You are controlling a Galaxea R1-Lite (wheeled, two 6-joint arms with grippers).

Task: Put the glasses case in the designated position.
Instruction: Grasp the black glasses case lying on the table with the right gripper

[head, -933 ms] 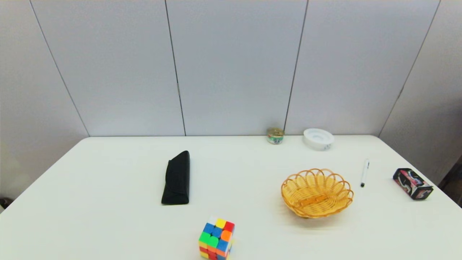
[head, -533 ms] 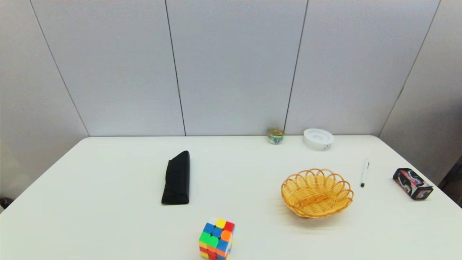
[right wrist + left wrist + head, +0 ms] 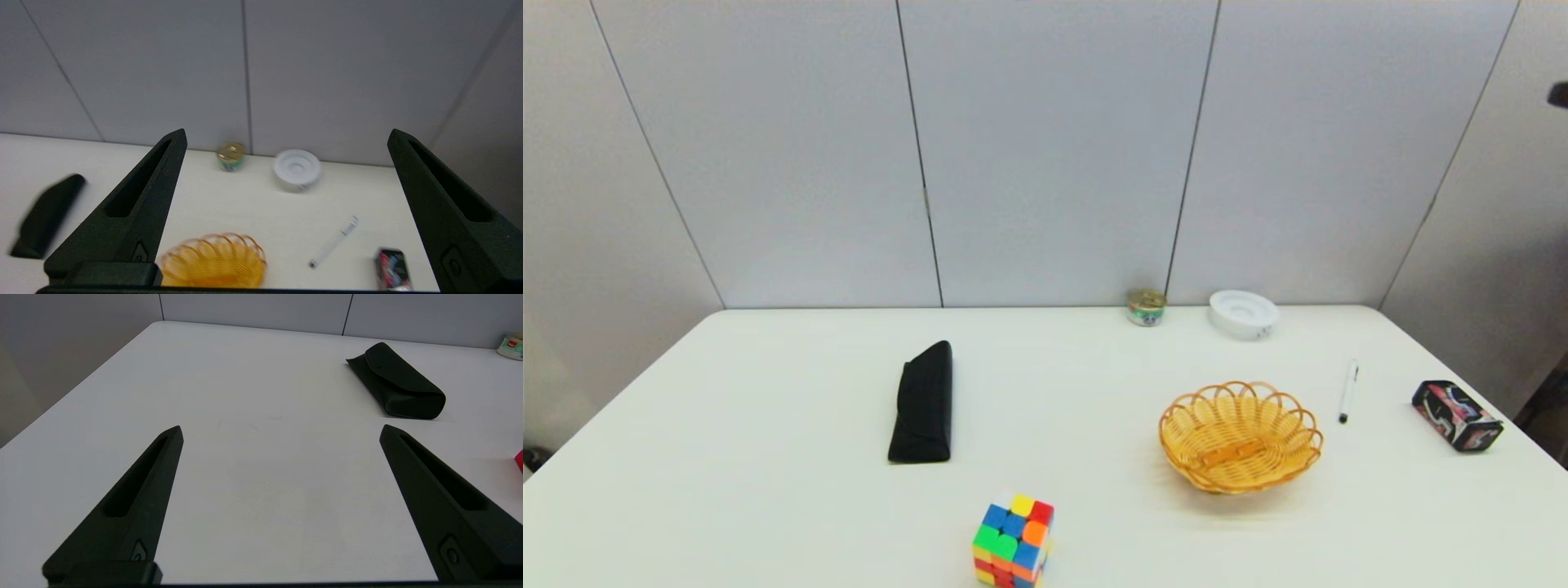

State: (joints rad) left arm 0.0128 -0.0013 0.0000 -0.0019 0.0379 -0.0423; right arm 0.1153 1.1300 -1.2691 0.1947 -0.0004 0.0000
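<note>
The glasses case [image 3: 921, 404] lies among other things on the table [image 3: 768, 457]; left gripper [image 3: 281, 430] and right gripper [image 3: 287, 134] both hang spread wide, empty.

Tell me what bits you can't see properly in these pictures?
- Rubik's cube: head view, its underside is cut off by the picture's edge.
- Glasses case: blurred in the right wrist view.
- Small tin: head view, label too small to read.
- Left end effector and right end effector: out of the head view.

One glasses case [image 3: 921, 405], one basket [image 3: 1240, 436], one cube [image 3: 1013, 537], one pen [image 3: 1347, 391], perhaps one tin [image 3: 1146, 307]
</note>
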